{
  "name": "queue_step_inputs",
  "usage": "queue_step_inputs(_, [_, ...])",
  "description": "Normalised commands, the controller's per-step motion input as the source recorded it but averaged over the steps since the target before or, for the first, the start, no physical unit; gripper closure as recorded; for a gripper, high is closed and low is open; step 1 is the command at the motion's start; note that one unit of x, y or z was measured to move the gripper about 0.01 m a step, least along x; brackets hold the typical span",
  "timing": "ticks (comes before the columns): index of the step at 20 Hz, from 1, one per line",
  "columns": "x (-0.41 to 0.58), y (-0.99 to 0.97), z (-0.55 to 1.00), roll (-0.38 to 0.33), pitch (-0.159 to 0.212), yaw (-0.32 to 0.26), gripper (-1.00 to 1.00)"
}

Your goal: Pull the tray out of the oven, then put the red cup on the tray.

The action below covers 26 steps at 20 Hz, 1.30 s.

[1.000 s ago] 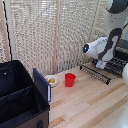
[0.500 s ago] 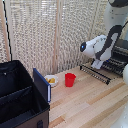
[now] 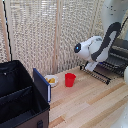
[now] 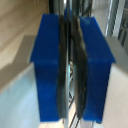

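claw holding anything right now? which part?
Looks like no: the claw is closed with its blue pads nearly together and nothing between them. The wrist view is blurry.

Red cup point(image 3: 70, 79) beside white bowl point(image 3: 51, 80)

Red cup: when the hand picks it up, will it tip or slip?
The red cup stands upright on the wooden table, short and wide-mouthed, so it probably resists tipping. It looks small and plain, likely light. Its smooth, slightly tapered wall may slip upward in a loose grip, so squeeze firmly.
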Motion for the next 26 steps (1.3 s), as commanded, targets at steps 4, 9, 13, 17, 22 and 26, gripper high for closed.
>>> queue_step_inputs(4, [0.191, -0.03, 0.00, 0.049, -0.001, -0.003, -1.00])
queue_step_inputs(9, [0.341, 0.22, 0.23, 0.016, 0.060, 0.000, -1.00])
queue_step_inputs(13, [0.409, 0.39, 0.51, -0.010, 0.027, -0.039, -1.00])
queue_step_inputs(17, [0.384, 0.39, 0.66, -0.008, 0.008, -0.161, -1.00])
queue_step_inputs(22, [0.063, 0.22, 0.61, 0.078, -0.010, -0.262, -1.00])
queue_step_inputs(26, [0.000, 0.14, 0.49, 0.169, -0.006, -0.283, -1.00])
